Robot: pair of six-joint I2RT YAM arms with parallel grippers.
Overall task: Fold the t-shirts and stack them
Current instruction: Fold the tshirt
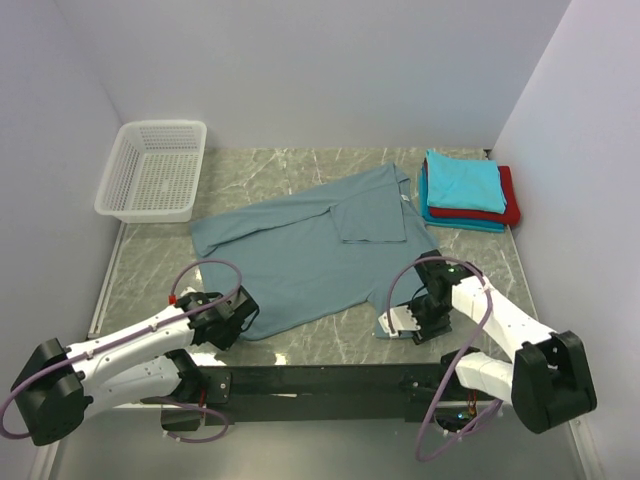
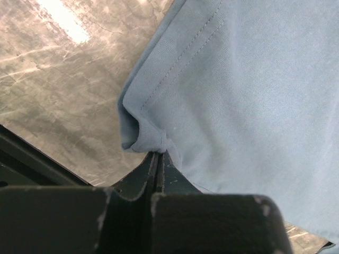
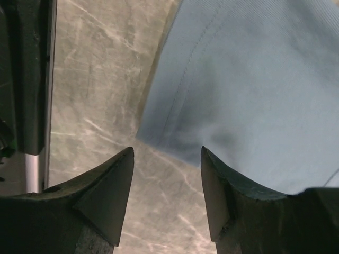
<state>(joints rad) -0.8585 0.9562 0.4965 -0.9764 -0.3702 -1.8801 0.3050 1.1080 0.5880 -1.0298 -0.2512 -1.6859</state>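
We're pinching the left hem corner of the grey-blue tee [image 1: 300, 265] in our left tool [image 2: 159, 159]; our right tool [image 3: 167, 159] is hovering open, empty, sleeve corner just ahead.

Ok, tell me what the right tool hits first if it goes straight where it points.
Probably the sleeve corner of the grey-blue t-shirt, lying just ahead of the open right tool, with the marble table right under it. Depth is unclear, so bare table could come first.

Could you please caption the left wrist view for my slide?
Left hand pinching a hem corner of the grey-blue shirt over the table.
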